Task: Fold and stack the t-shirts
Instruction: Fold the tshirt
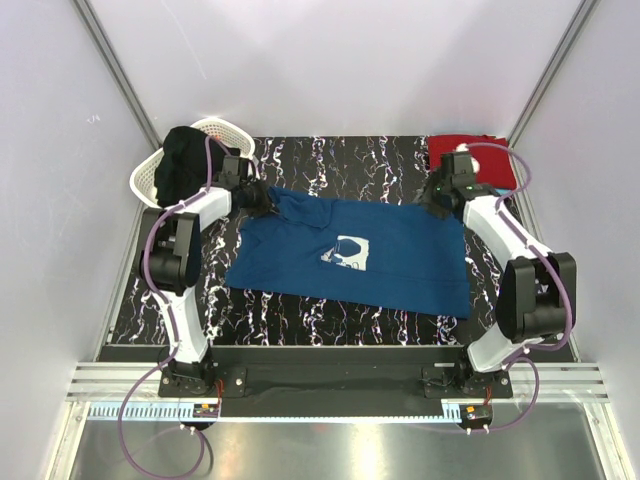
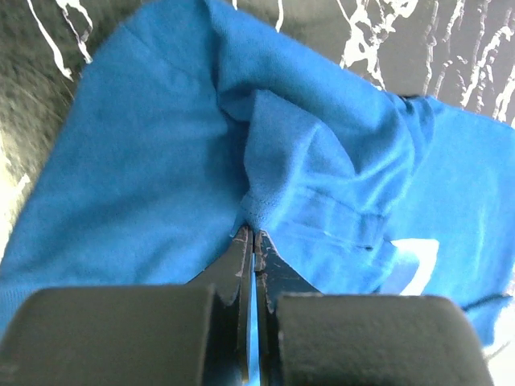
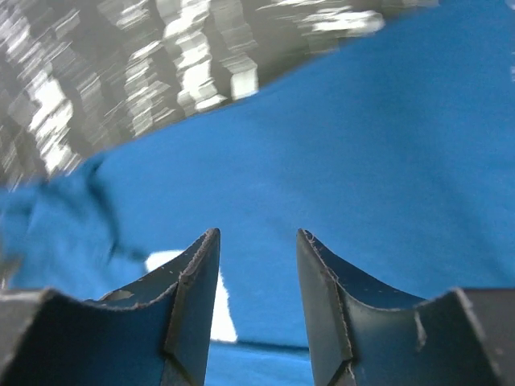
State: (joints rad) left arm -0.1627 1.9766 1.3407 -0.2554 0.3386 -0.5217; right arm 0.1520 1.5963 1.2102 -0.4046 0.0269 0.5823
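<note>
A blue t-shirt with a small white chest print lies spread flat on the black marbled table. My left gripper is at the shirt's back left corner, shut on a pinched ridge of the blue cloth; its fingertips meet under the fold. At the shirt's back right corner, my right gripper hovers just over the fabric. It is open with only flat cloth showing in the gap. A red t-shirt lies folded at the back right.
A white lattice basket stands at the back left with a dark garment draped over it. White walls close in on both sides and at the back. The table's front edge runs just ahead of the arm bases.
</note>
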